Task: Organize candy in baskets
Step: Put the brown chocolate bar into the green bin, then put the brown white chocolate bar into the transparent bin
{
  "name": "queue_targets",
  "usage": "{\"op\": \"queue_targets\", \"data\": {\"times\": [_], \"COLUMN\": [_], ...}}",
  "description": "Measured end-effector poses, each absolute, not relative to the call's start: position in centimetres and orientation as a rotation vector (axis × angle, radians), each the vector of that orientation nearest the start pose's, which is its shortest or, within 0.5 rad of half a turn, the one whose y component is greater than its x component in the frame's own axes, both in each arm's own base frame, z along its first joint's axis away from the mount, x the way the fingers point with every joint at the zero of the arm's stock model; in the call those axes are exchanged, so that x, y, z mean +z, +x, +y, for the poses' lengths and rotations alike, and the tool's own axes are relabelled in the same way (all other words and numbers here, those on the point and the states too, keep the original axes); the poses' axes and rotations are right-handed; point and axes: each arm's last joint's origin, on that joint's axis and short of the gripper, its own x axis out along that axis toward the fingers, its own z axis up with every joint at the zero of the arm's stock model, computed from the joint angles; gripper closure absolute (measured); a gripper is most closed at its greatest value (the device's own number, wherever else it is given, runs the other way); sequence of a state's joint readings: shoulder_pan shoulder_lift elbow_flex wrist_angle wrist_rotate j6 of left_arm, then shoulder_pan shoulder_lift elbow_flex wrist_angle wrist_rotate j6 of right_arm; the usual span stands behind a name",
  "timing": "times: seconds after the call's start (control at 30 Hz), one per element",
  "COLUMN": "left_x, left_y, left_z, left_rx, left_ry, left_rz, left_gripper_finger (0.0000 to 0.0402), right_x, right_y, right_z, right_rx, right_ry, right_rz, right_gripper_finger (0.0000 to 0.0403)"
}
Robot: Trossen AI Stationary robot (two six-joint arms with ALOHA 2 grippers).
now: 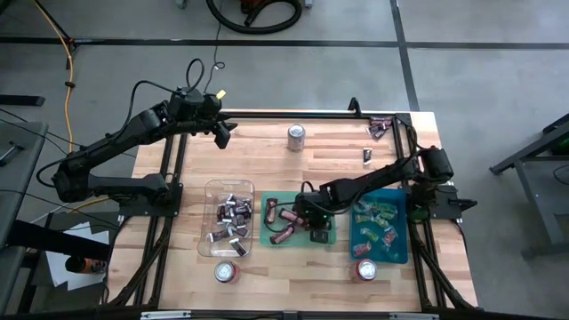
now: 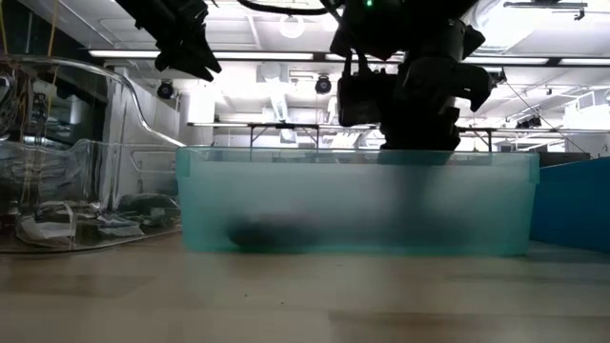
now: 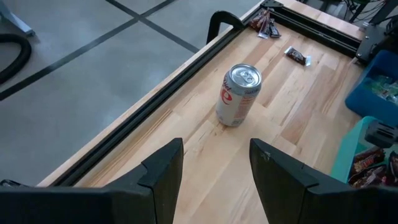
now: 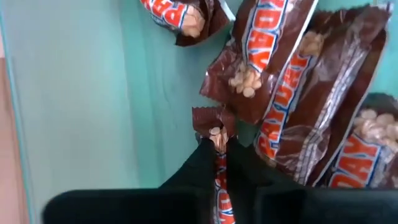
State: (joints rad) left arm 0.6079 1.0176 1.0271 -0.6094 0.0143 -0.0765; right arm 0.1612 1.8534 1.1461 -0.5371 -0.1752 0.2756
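Note:
Three baskets stand in a row near the front: a clear one (image 1: 229,218) with dark and silver candy, a green one (image 1: 267,203) with maroon candy (image 4: 292,81), and a teal-blue one (image 1: 380,227) with green and pink candy. My right gripper (image 1: 308,218) reaches down into the green basket (image 2: 353,200), shut on one maroon candy (image 4: 214,127). My left gripper (image 3: 214,162) hangs open and empty above the table's far left (image 1: 222,133). My right gripper pinches a maroon candy between its two fingers (image 4: 196,171), which come steeply from above. The wrapper runs along the fingers, and its crimped end (image 4: 210,119) sticks out past the fingertips beside the other candies. Whether that end touches the basket floor (image 4: 81,93) does not show.
A silver can (image 1: 295,136) stands at the far middle, ahead of my left gripper (image 3: 239,93). Two more cans (image 1: 226,271) (image 1: 365,270) stand at the front edge. Loose candies (image 1: 367,156) (image 1: 380,127) lie at the far right by the black frame.

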Motion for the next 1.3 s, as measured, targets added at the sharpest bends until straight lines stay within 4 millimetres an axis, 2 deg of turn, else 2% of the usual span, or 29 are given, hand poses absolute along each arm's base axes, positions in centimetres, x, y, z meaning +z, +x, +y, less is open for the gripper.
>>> {"op": "queue_targets", "data": {"times": [0.1,0.27,0.43,0.57,0.67,0.73,0.83,0.97,1.1,1.2,1.3], "left_x": [33.6,33.6,33.6,33.6,33.6,33.6,33.6,33.6,33.6,33.7,33.7], "left_y": [16.9,16.9,16.9,16.9,16.9,16.9,16.9,16.9,16.9,16.8,16.8], "left_z": [11.7,11.7,11.7,11.7,11.8,11.8,11.8,11.8,11.8,11.9,12.0], "left_rx": [0.599,0.598,0.601,0.604,0.606,0.607,0.614,0.616,0.619,0.659,0.709], "left_ry": [-0.259,-0.259,-0.258,-0.255,-0.256,-0.256,-0.276,-0.281,-0.282,-0.295,-0.296], "left_rz": [0.557,0.558,0.557,0.555,0.554,0.554,0.547,0.546,0.545,0.536,0.531], "left_gripper_finger": [0.0229,0.0229,0.0229,0.0229,0.0229,0.0229,0.0229,0.0229,0.0229,0.0229,0.0229], "right_x": [15.1,15.4,19.4,23.8,26.5,27.9,28.5,27.3,23.9,20.7,18.3], "right_y": [34.2,33.9,34.2,33.4,31.5,29.9,26.7,22.2,18.0,15.9,15.1], "right_z": [6.2,6.4,6.0,4.2,1.6,-0.6,-3.8,-6.9,-9.0,-10.2,-11.2], "right_rx": [0.131,0.161,0.216,0.160,0.026,-0.081,-0.241,-0.507,-0.866,-1.027,-1.074], "right_ry": [0.282,0.282,0.207,0.081,0.026,0.059,0.171,0.352,0.645,0.882,0.967], "right_rz": [1.309,1.344,1.314,1.278,1.243,1.195,1.147,1.100,1.071,1.043,1.006], "right_gripper_finger": [0.0336,0.0228,0.0145,0.0127,0.0128,0.0130,0.0132,0.0133,0.0133,0.0133,0.0133]}}
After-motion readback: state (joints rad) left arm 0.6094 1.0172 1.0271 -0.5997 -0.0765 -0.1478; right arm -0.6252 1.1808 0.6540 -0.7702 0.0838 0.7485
